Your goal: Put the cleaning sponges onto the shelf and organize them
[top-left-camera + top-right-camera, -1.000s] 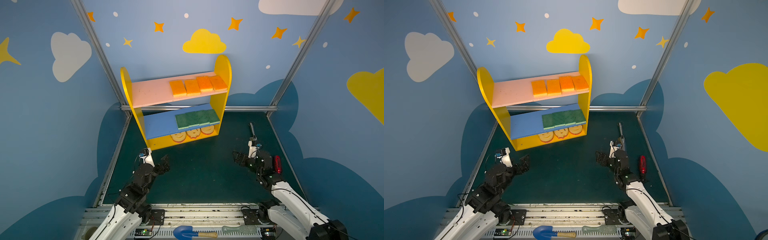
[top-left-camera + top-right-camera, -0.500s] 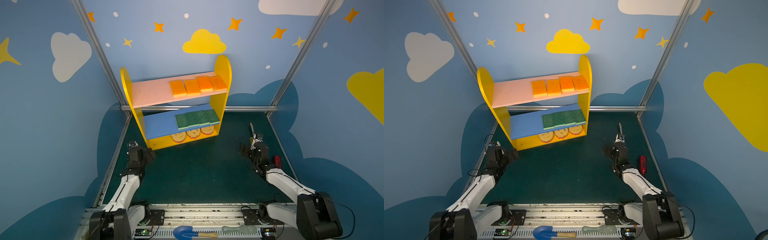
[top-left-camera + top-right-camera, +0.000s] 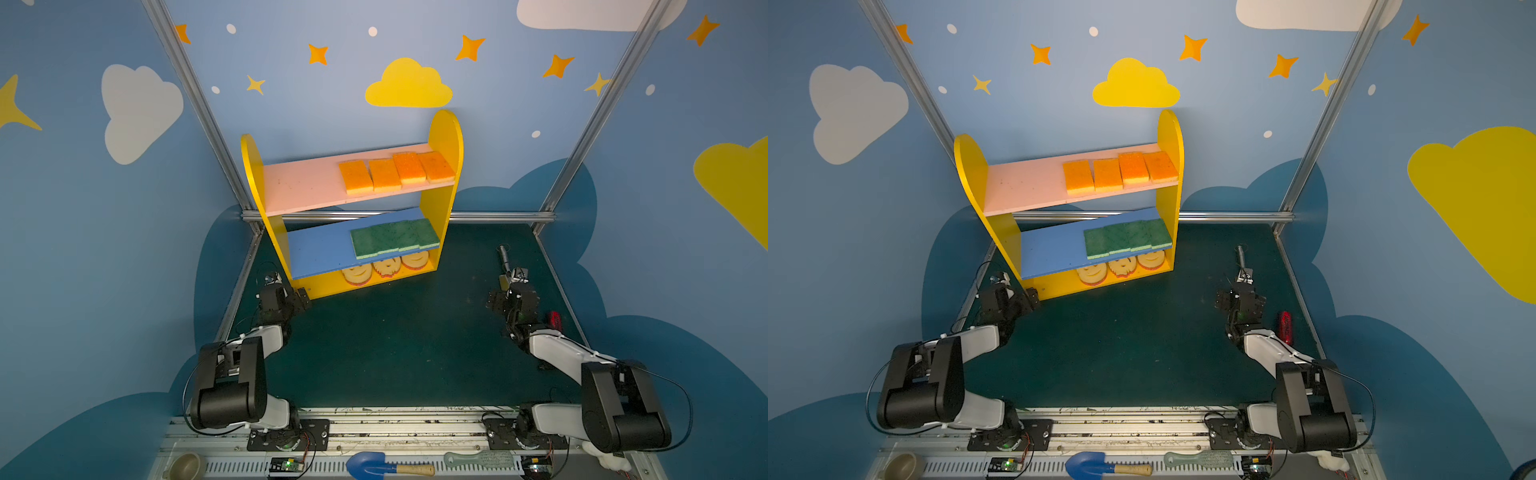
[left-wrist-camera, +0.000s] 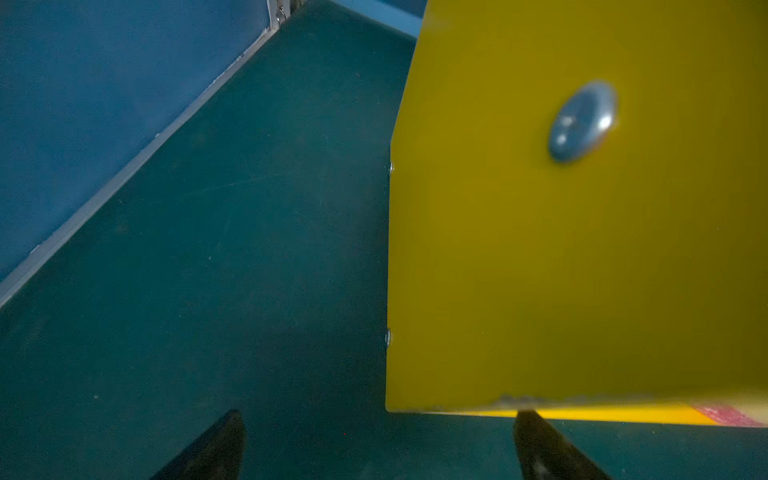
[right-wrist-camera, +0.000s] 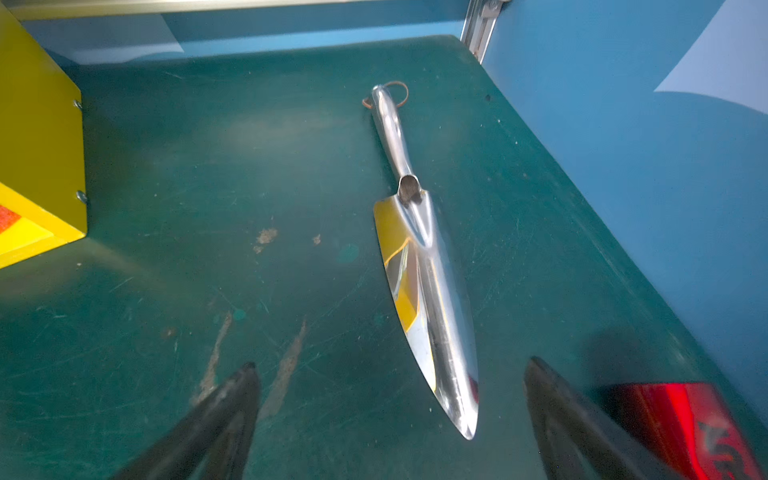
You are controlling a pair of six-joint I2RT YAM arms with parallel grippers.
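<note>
In both top views your shelf [image 3: 446, 137] carries orange sponges [image 3: 384, 174] on the pink board [image 3: 303, 191], green sponges [image 3: 395, 241] on the blue board [image 3: 320, 249], smiley sponges [image 3: 386, 268] on the base [image 3: 332, 286]; your left hand [image 3: 300, 296] sits beside its front left corner, your right hand [image 3: 512, 296] well apart; left wrist view: hand released, empty, shelf just beside one fingertip; right wrist view: hand released, empty, a metal trowel [image 5: 428, 291] with its tip between the fingers.
</note>
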